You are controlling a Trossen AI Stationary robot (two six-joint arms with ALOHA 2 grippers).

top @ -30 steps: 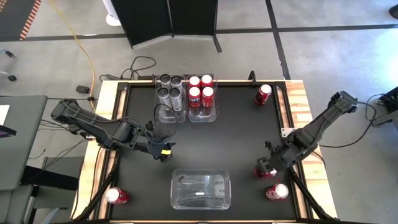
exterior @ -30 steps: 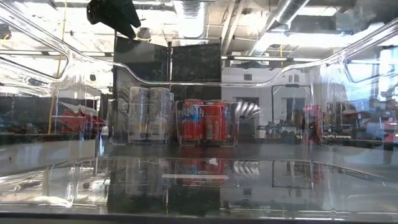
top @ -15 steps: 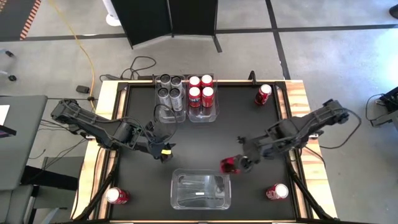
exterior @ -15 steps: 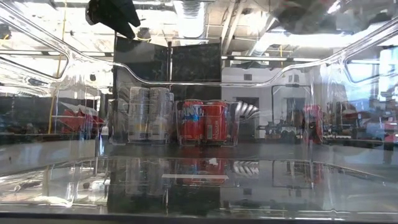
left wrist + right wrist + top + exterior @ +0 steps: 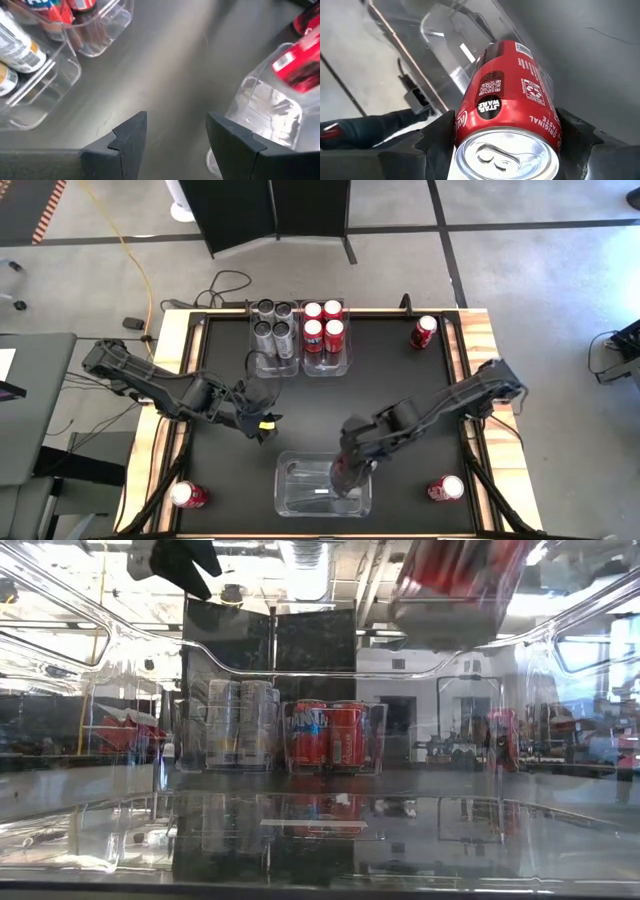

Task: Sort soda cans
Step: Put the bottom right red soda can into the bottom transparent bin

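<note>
Black table (image 5: 400, 390), wood rim. Two clear bins at far edge, side by side: grey bin (image 5: 262, 363) w/ four silver cans (image 5: 274, 323), red bin (image 5: 342, 363) w/ four red cans (image 5: 323, 323). Third bin (image 5: 300, 498), clear, at near edge, nothing settled inside yet.

R arm reaching across toward near bin; R gripper (image 5: 345, 472) over bin's right part, clamped on held can (image 5: 509, 100) — red, one finger each side of the body, silver top facing the wrist cam. In low view the same can hangs up high above the bin, blurred. L gripper (image 5: 262, 423) parked mid-left of table, jaws parted, nothing between them.

Loose red cans left: far-right corner can (image 5: 424, 330), near-right can (image 5: 446, 488), near-left can (image 5: 187, 496).

Handling, as judged: thin aluminium, rigid enough if full, dents easily if squeezed hard or if empty; smooth painted wall, likely slippery, so grip mid-body across the width, not at rim. Weight not tellable. Round, so rolls if laid down; better set upright.

Writing on held can: "STAR WARS" in black oval, QR code beside it, "ORIGINAL TASTE" along lower body, part of white script logo at edge. Small white label panel, unreadable.
</note>
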